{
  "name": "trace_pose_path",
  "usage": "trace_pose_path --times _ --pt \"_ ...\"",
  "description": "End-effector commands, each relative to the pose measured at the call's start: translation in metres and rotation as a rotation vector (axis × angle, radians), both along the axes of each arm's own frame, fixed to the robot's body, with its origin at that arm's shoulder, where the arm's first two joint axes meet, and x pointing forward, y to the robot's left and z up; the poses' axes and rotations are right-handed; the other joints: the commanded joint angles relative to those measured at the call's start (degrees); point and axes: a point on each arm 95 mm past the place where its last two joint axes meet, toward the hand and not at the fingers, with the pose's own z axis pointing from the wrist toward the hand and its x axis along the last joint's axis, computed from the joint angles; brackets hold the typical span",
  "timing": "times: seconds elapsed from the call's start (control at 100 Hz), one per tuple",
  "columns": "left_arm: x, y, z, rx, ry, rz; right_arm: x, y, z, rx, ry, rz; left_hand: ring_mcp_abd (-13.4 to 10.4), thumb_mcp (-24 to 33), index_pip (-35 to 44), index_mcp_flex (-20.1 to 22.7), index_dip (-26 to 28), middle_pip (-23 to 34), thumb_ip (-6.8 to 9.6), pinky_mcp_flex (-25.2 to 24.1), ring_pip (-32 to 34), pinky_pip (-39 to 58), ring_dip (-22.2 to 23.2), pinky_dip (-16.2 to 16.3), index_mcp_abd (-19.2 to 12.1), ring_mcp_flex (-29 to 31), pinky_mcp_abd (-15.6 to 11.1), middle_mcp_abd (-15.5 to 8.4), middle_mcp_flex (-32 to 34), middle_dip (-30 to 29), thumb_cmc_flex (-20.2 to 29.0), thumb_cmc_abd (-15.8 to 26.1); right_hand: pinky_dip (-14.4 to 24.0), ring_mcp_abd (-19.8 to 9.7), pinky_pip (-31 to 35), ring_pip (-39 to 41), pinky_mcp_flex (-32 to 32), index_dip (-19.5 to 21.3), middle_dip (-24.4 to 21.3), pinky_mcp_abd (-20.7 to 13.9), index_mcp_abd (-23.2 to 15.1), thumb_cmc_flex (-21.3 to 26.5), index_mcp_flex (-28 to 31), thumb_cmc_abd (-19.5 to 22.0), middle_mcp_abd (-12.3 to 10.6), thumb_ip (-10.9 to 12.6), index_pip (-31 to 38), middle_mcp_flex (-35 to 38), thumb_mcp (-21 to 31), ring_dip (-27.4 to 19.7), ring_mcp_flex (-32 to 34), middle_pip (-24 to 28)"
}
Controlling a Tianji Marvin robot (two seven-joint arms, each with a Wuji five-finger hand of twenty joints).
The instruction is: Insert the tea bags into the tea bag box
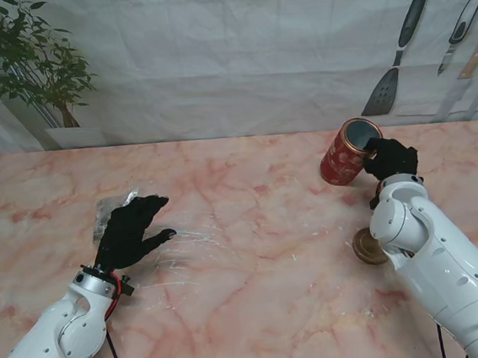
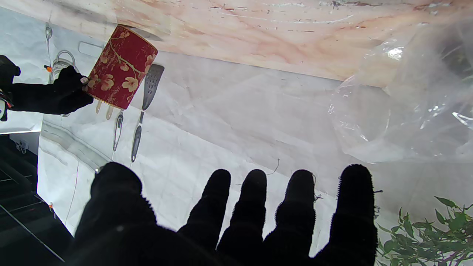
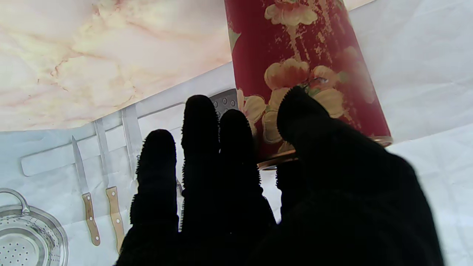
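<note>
The tea bag box is a red floral tin with its mouth uncovered, tilted on the table at the far right. My right hand is shut on its rim, thumb outside the wall, as the right wrist view shows the box and hand. My left hand hovers open with its fingers spread over a clear plastic bag at the left. A dark packet of tea bags lies under the plastic by the fingertips. The left wrist view shows the bag, the box and my left hand holding nothing.
A round gold lid lies on the marble table beside my right forearm. A potted plant stands at the far left corner. The backdrop behind the table has kitchen tools printed on it.
</note>
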Motion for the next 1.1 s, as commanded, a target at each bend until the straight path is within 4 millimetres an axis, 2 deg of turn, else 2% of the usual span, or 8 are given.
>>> trace_pose_path --times 0.0,0.15,0.28,0.61,1.09 --pt "0.001 0.000 0.001 0.002 0.006 -0.005 0.003 0.004 0.007 -0.009 -0.010 0.011 -1.3 -0.3 0.1 1.0 0.2 0.0 1.02 -0.3 -1.3 0.2 -0.4 0.3 -0.7 0.2 0.8 -1.4 0.4 -0.8 0.8 2.2 -0.1 0.1 1.2 1.7 -1.0 3.0 1.6 1.2 6.0 2.0 2.2 8.4 -4.1 0.1 5.9 0.3 -0.1 0.8 0.6 1.1" --pt "0.001 0.000 0.001 0.000 0.006 -0.006 0.004 0.007 0.012 0.014 -0.028 0.030 -1.3 -0.3 0.1 1.0 0.2 0.0 1.03 -0.3 -1.3 0.1 -0.4 0.3 -0.7 0.2 0.9 -1.4 0.5 -0.8 0.8 2.2 0.1 0.0 1.1 3.1 -1.7 7.1 4.2 0.9 6.6 2.0 0.7 11.0 -3.7 0.2 5.9 -0.5 -1.4 1.5 -0.1 2.6" --pt "0.001 0.000 0.001 -0.002 0.005 -0.005 0.005 0.012 0.015 0.034 -0.039 0.054 -1.4 -0.3 0.0 0.9 0.1 0.0 1.02 -0.3 -1.3 0.1 -0.4 0.3 -0.6 0.2 0.9 -1.4 0.5 -0.8 0.7 2.3 0.3 0.0 1.0 4.0 -2.2 8.4 5.1 0.9 7.2 2.3 0.6 11.5 -3.2 0.4 5.8 -0.6 -2.0 1.9 -0.4 3.4" --pt "0.001 0.000 0.001 -0.003 0.003 -0.003 0.006 0.034 0.017 0.127 -0.060 0.157 -1.4 -0.3 0.0 0.9 0.1 -0.1 1.01 -0.3 -1.3 0.1 -0.4 0.3 -0.7 0.2 0.9 -1.4 0.5 -0.9 0.7 2.3 0.3 0.5 0.5 4.4 -2.6 8.5 5.8 1.0 7.7 2.6 1.2 10.8 -2.7 0.6 5.2 -0.4 -1.8 2.1 -0.7 3.8" --pt "0.000 0.002 0.001 -0.008 -0.004 0.002 0.019 0.081 0.015 0.183 -0.042 0.333 -1.4 -0.3 0.1 1.0 0.1 -0.1 1.02 -0.3 -1.3 0.2 -0.4 0.3 -0.7 0.2 0.9 -1.4 0.5 -0.9 0.8 2.2 0.3 0.5 -0.1 4.2 -2.9 8.2 6.3 1.1 7.2 2.5 1.3 10.7 -2.8 0.6 4.8 -0.6 -1.8 2.0 -1.0 4.0"
